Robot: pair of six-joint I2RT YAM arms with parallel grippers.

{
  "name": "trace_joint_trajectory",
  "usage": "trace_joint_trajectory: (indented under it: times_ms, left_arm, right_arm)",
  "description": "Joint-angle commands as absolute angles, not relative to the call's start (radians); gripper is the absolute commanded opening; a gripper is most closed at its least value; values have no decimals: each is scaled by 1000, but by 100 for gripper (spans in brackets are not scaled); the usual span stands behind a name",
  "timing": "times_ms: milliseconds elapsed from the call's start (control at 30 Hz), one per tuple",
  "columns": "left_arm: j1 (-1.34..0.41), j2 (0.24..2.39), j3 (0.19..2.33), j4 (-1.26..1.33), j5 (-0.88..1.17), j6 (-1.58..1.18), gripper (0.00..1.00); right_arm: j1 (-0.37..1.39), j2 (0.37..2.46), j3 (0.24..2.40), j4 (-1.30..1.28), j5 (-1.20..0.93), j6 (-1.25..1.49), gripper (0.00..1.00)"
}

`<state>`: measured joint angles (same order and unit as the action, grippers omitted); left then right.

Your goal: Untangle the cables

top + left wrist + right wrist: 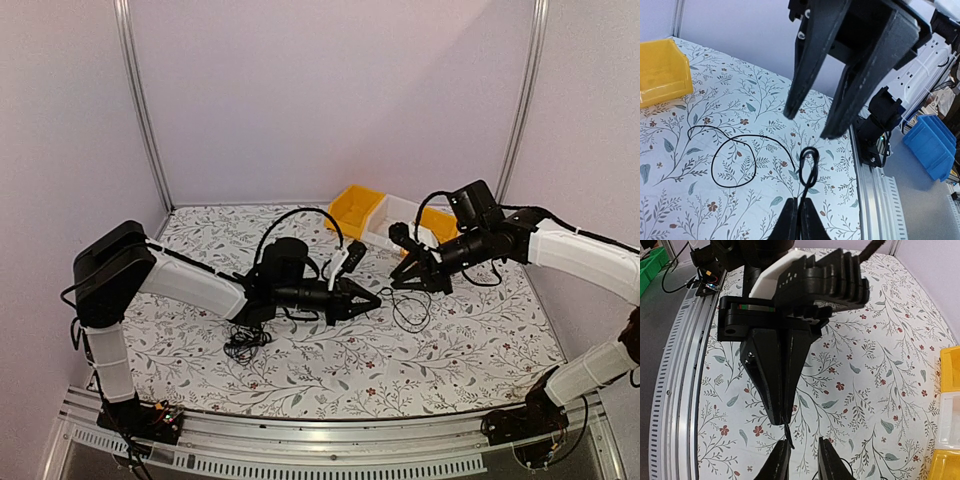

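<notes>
My left gripper [372, 298] is shut on a thin black cable [408, 306] near the table's middle. In the left wrist view the gripper [800, 220] pinches the cable just below a small loop [810, 165]. The rest of the cable trails left into a wide ring [732, 162] on the cloth. My right gripper [402, 281] is open, tip to tip with the left one. In the right wrist view its fingers [832, 462] stand apart, and the short cable end [789, 435] sticks out of the left gripper's closed tips beside them. A second scribbly clump [245, 345] lies under the left arm.
Two yellow bins [358, 210] [441, 224] and a white bin [396, 222] stand at the back right. The aluminium rail [330, 440] runs along the near edge. A blue bin [935, 145] sits beyond the table in the left wrist view.
</notes>
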<state>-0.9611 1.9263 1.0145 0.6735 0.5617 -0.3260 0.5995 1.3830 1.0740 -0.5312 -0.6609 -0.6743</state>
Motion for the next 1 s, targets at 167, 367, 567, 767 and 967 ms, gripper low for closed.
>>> trace_joint_trajectory:
  times_ms: [167, 367, 567, 767, 967]
  left_arm:
    - [-971, 1934, 1019, 705, 589, -335, 0]
    - [-971, 1931, 1019, 706, 589, -337, 0]
    - [-971, 1935, 1020, 709, 592, -341, 0]
    - [-972, 1946, 1028, 707, 600, -345, 0]
    - [-970, 1955, 1032, 703, 598, -342, 0]
  right_arm:
    - [574, 1390, 1058, -592, -675, -726, 23]
    - [591, 1417, 1057, -596, -682, -735, 22]
    - [604, 1435, 1060, -590, -685, -738, 20]
    - [611, 1445, 1065, -580, -696, -734, 14]
    - [612, 1442, 1065, -583, -697, -732, 0]
